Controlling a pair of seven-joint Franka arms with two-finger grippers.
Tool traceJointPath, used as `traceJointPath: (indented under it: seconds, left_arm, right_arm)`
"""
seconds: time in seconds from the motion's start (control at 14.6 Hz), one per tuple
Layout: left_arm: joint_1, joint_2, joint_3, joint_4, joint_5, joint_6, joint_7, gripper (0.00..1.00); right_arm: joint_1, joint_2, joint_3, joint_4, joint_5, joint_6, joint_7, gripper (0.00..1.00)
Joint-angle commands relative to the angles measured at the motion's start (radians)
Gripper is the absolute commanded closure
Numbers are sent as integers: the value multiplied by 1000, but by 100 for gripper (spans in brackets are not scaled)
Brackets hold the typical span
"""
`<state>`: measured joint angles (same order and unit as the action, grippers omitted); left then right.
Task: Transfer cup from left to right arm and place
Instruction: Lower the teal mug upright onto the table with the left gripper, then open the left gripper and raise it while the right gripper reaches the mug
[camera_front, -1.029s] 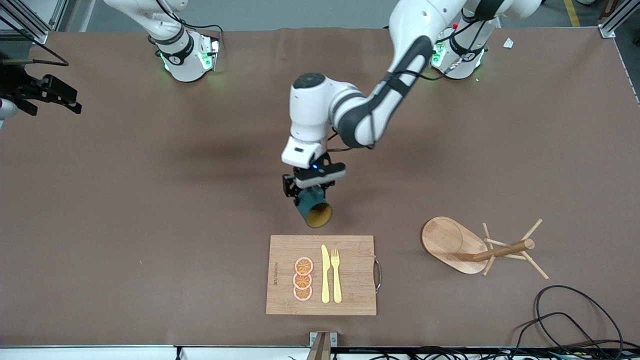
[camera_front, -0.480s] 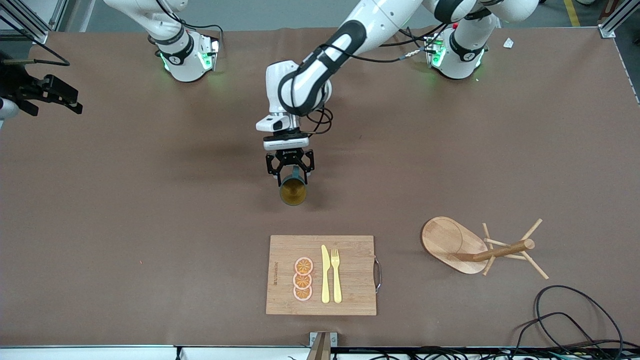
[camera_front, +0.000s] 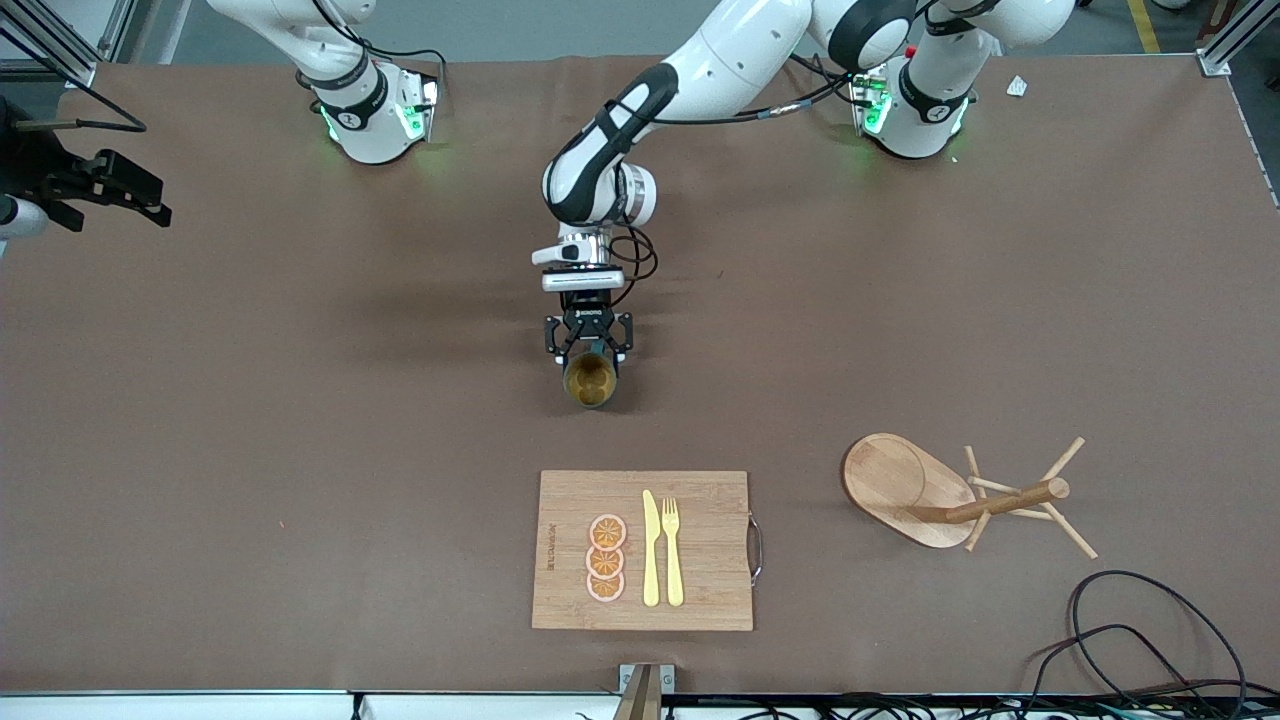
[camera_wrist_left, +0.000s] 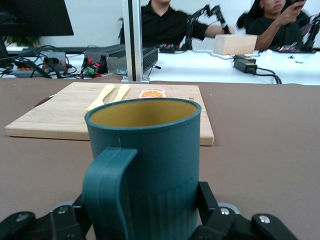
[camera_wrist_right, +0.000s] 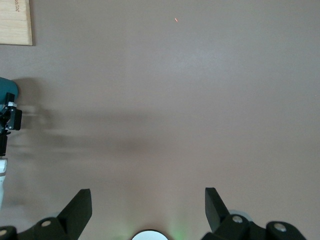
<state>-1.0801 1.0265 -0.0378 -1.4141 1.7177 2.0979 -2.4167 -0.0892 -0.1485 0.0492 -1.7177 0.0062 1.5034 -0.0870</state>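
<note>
The left gripper (camera_front: 589, 348) is clamped on the cup (camera_front: 589, 380), a ribbed dark teal mug (one loop handle, yellowish-brown interior), held over the brown desk (camera_front: 300, 420) with its mouth facing up, near the wooden cutting board (camera_front: 700, 540). The board carries three orange slices (camera_front: 606, 558), a yellow knife (camera_front: 650, 548) and a fork (camera_front: 672, 550). The right gripper (camera_wrist_right: 148, 202) waits with fingers apart over the right arm's end of the desk.
</note>
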Motion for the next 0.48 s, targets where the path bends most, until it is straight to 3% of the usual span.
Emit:
traceJointPath:
  seconds: [0.0,0.07,0.21,0.41]
  left_arm:
    - [-27,32,12,30,48,-24,-27,20]
    - [-37,30,9,29,43,-24,-30,0]
    - [-53,12,-7,29,10,-33,-27,0]
    - [-73,-35,-86,29,-208,-142,-10,0]
  right_arm:
    - [12,-3,0,-19,9,-3,4,0]
    - [28,-11,-2,-34,9,-2,6,0]
    - [32,-14,-2,-39,9,-3,7,0]
    - [34,-16,0,-45,9,-5,12,0]
